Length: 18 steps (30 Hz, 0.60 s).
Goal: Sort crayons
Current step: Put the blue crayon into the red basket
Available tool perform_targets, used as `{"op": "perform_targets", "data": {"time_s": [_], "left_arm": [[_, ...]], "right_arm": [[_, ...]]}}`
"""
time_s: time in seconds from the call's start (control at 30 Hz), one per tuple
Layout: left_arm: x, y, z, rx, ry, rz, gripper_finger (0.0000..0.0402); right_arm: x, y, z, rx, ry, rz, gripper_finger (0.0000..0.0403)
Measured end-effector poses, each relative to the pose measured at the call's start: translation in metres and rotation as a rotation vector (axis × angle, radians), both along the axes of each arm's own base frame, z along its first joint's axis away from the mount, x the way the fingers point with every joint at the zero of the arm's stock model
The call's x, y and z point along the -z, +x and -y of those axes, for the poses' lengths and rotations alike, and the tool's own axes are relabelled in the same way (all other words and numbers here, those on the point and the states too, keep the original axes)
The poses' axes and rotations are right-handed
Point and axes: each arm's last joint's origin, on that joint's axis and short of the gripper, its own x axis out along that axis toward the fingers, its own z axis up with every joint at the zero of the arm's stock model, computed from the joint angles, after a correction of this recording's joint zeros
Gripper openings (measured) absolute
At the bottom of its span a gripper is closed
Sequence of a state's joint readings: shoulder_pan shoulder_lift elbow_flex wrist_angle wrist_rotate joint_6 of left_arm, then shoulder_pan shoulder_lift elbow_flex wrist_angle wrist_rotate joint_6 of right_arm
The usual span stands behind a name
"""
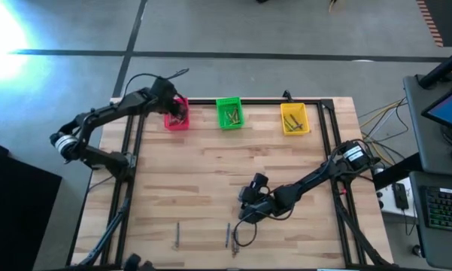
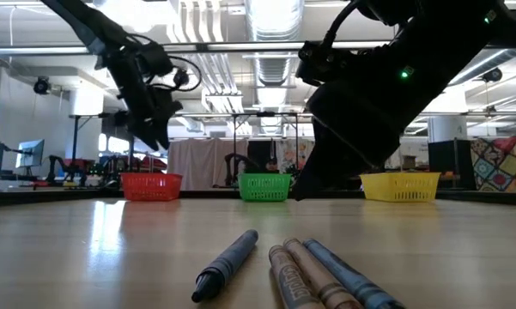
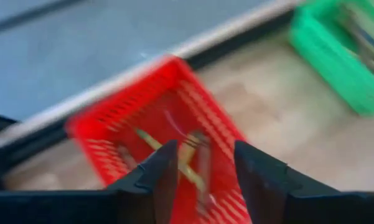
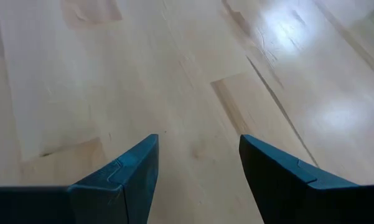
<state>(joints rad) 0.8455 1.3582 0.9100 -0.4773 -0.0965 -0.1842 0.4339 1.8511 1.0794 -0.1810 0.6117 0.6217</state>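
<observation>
Several crayons lie flat on the table near its front edge: one [image 1: 177, 235] to the left and a close group of three well to its right. In the low view they show as a bluish-grey one [image 2: 227, 264], two brownish ones [image 2: 302, 275] and a blue one [image 2: 352, 276]. My left gripper [image 1: 177, 111] is open and empty above the pink-red bin [image 3: 106, 134], which holds several crayons [image 3: 187, 158]. My right gripper [image 1: 248, 214] is open and empty over bare table [image 4: 193, 93], a little behind the group of crayons.
A green bin [image 1: 229, 113] and a yellow bin [image 1: 294, 118], both with crayons inside, stand along the table's far edge to the right of the pink-red bin [image 1: 177, 117]. A black frame borders the table's sides. The middle of the wooden table is bare.
</observation>
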Motion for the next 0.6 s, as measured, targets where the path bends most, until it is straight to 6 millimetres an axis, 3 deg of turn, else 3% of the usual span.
{"op": "perform_targets", "data": {"time_s": [0.13, 0.23, 0.4, 0.6], "left_arm": [[-0.011, 0.013, 0.024, 0.115, -0.064, -0.031, 0.0155], [-0.016, 0.021, 0.061, 0.184, -0.109, -0.028, 0.0155], [0.009, 0.025, 0.148, 0.276, -0.226, 0.019, 0.015], [0.035, 0.005, 0.248, 0.26, -0.345, 0.065, 0.015]], "right_arm": [[0.002, -0.003, -0.002, -0.001, 0.001, -0.005, 0.0214], [0.006, -0.007, -0.002, 0.0, -0.003, -0.019, 0.0215], [0.018, -0.018, 0.002, 0.045, -0.005, -0.036, 0.0215], [0.023, -0.023, 0.005, 0.076, 0.009, -0.028, 0.0215]]}}
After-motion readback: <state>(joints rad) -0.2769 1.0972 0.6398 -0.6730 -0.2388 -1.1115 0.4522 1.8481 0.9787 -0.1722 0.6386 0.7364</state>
